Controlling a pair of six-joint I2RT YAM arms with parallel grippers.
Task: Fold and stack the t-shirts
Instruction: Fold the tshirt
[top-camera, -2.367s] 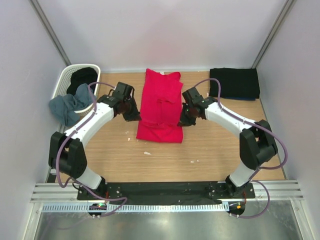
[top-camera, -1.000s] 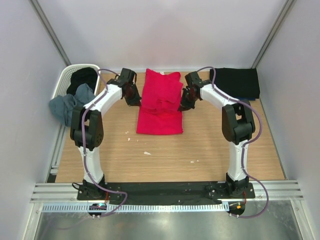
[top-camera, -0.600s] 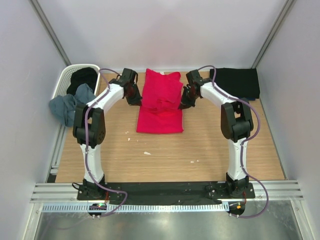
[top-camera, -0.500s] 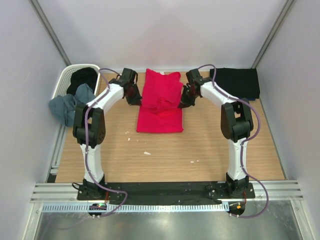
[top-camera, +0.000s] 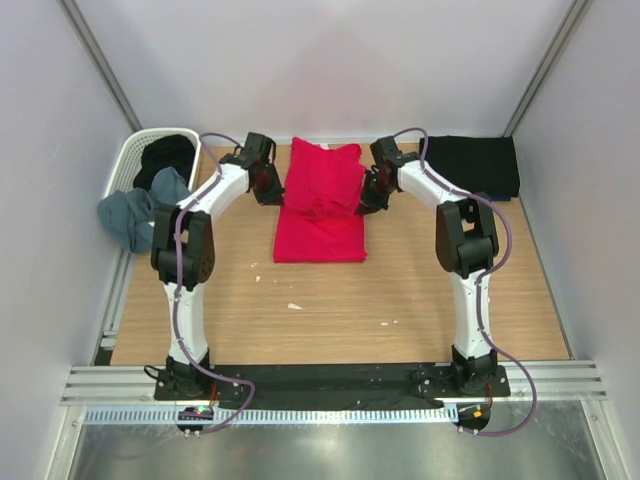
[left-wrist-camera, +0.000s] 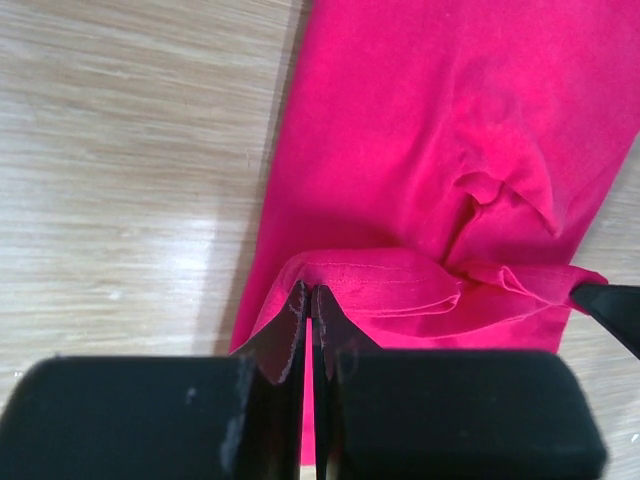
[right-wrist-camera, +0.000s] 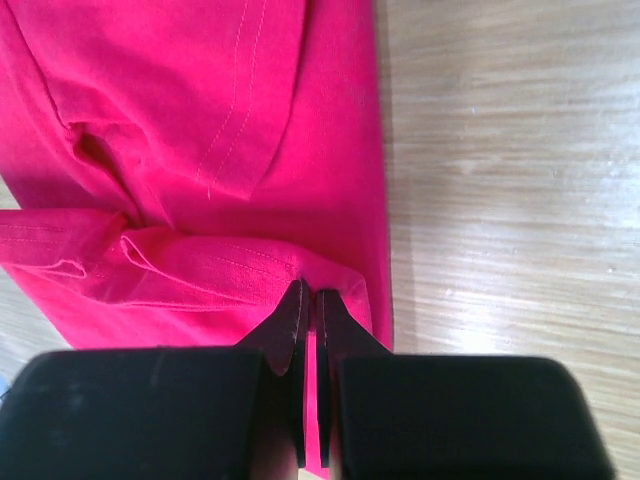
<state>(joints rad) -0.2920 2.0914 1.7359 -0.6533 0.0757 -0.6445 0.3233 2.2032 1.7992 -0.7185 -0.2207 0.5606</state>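
Folded red shirt (top-camera: 318, 238) at upper centre of frame, left gripper (left-wrist-camera: 308, 298) and right gripper (right-wrist-camera: 308, 293) each clenched on its raised hem

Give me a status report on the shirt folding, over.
Left gripper and right gripper both shut on red t-shirt, hem pinched mid-fold. Folded black t-shirt far right, clear of it. Nothing in the way.

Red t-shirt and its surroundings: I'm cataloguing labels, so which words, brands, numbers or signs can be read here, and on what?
None: there is no readable text in any view. The red t-shirt is plain, with no print showing, only a small white tag at the neckline; the folded black t-shirt and the white basket bear no visible marking.
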